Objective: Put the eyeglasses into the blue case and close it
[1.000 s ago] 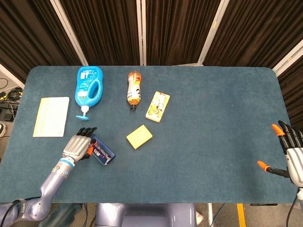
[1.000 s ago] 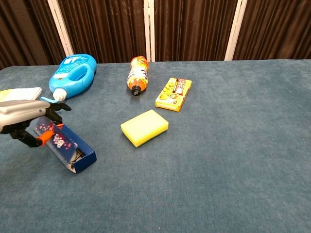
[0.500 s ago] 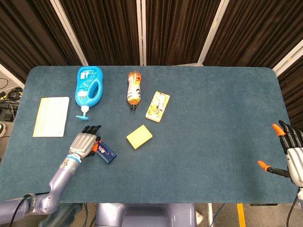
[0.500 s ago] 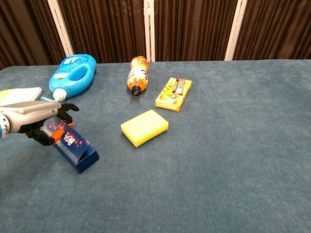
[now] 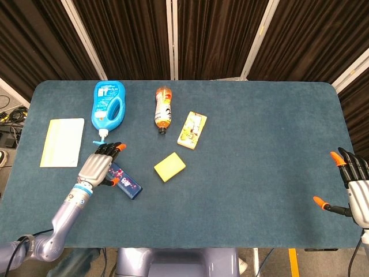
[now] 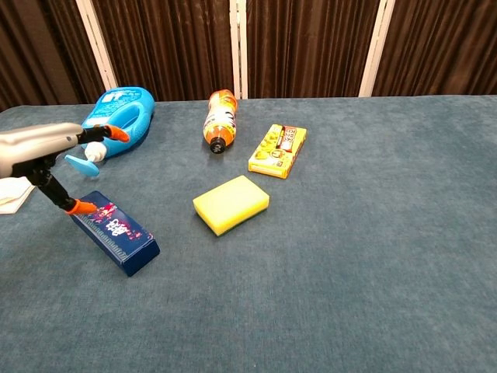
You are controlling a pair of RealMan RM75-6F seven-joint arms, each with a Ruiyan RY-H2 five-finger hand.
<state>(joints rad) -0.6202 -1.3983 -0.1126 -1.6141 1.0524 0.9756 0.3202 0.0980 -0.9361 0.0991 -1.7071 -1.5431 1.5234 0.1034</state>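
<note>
The blue case [image 5: 125, 183] with a small flower print lies closed on the teal table, left of centre, also seen in the chest view [image 6: 116, 231]. The eyeglasses are not visible in either view. My left hand [image 5: 99, 169] hovers over the case's left end with its fingers spread and holds nothing. In the chest view the left hand [image 6: 35, 148] is raised above the case, and one orange fingertip [image 6: 78, 206] reaches down close to the case's far corner. My right hand [image 5: 354, 190] stays at the table's right front edge with its fingers apart.
A blue detergent bottle [image 5: 108, 107] lies just behind the left hand. An orange bottle [image 5: 164, 108], a yellow snack box [image 5: 192, 130] and a yellow sponge [image 5: 169, 167] lie right of the case. A pale yellow pad [image 5: 62, 142] sits at the far left.
The case's lid was open a second ago and is now down. My left hand has let go, lifted off the case and spread its fingers. The right hand has not moved.
</note>
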